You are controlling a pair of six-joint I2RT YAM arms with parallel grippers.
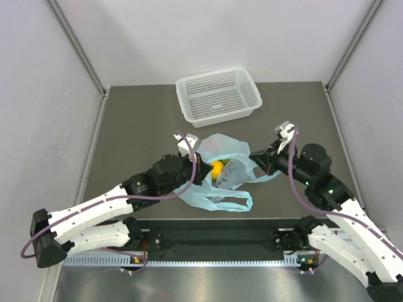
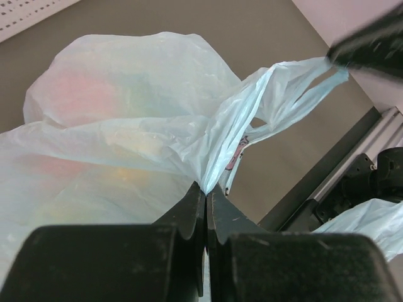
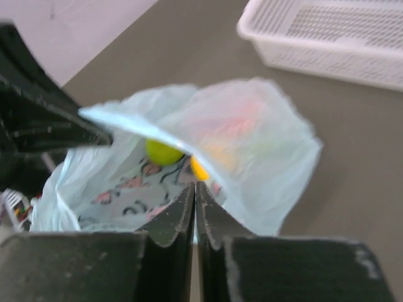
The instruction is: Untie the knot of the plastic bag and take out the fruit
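From where I stand, the plastic bag (image 1: pixel 220 165) lies on the dark table (image 1: pixel 138 119), just on the arms' side of the white basket (image 1: pixel 218 95). Its mouth is drawn open. The left gripper (image 2: pixel 206 190) has its jaws pressed together on a fold of the bag's rim. The right gripper (image 3: pixel 194 189) is shut too but empty, with a handle loop of the thin plastic close by. Yellow fruit (image 1: pixel 217 168) shows inside. The bag's print (image 3: pixel 141 189), red and dark shapes, is too blurred to read.
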